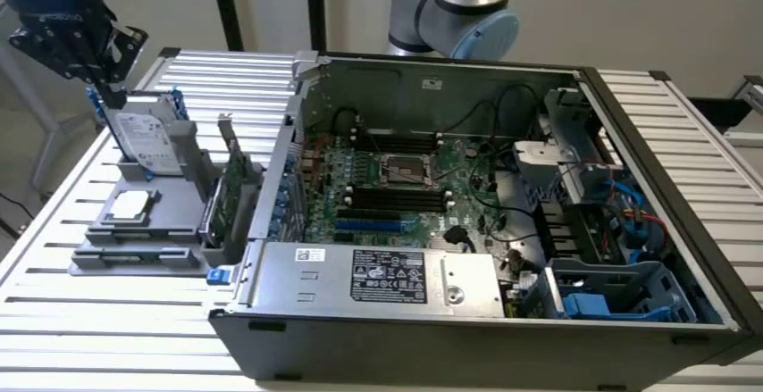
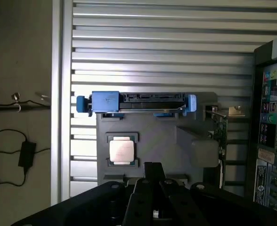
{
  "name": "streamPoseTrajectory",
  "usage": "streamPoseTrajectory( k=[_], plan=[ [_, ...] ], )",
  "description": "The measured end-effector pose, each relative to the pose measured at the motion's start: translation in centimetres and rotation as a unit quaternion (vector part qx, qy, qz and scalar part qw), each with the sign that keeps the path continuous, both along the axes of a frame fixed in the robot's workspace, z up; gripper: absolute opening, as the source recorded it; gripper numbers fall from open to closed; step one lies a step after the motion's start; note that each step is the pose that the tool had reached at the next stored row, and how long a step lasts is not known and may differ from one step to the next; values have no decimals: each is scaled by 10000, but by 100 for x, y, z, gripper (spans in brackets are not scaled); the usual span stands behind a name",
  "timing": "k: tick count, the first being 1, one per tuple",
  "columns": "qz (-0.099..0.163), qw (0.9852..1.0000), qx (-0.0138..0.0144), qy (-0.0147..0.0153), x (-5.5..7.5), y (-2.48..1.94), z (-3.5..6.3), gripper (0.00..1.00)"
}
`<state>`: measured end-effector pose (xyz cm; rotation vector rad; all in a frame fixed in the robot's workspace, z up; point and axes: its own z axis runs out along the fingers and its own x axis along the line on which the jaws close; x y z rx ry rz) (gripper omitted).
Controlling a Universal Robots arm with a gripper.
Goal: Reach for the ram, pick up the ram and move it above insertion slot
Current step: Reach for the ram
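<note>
Slatted aluminium tabletop (image 1: 71, 321), open PC case (image 1: 477, 338) centre frame. My jaws hang at upper left of the exterior view, over the hard drive (image 1: 149, 146) in the grey fixture (image 1: 84, 262). They're clenched, on nothing.

Ram (image 1: 134, 255): I take it to be the thin strip along the fixture's near edge, lower left, below the CPU (image 1: 129, 206). Not certain.

Insertion slot (image 1: 399, 197): black bank just under the CPU socket (image 1: 406, 170), centre.

For the reach, I'd square up to the stick's long axis, grip mid-length, lift straight.

PSU label (image 1: 388, 278) and drive sticker: unreadable.
</note>
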<state>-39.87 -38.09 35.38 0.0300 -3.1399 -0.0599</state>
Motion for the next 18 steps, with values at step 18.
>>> streamPoseTrajectory(
  k=[18],
  plan=[
    [0, 10000, 0, 0, 38, -752, -24, 11]
  ],
)
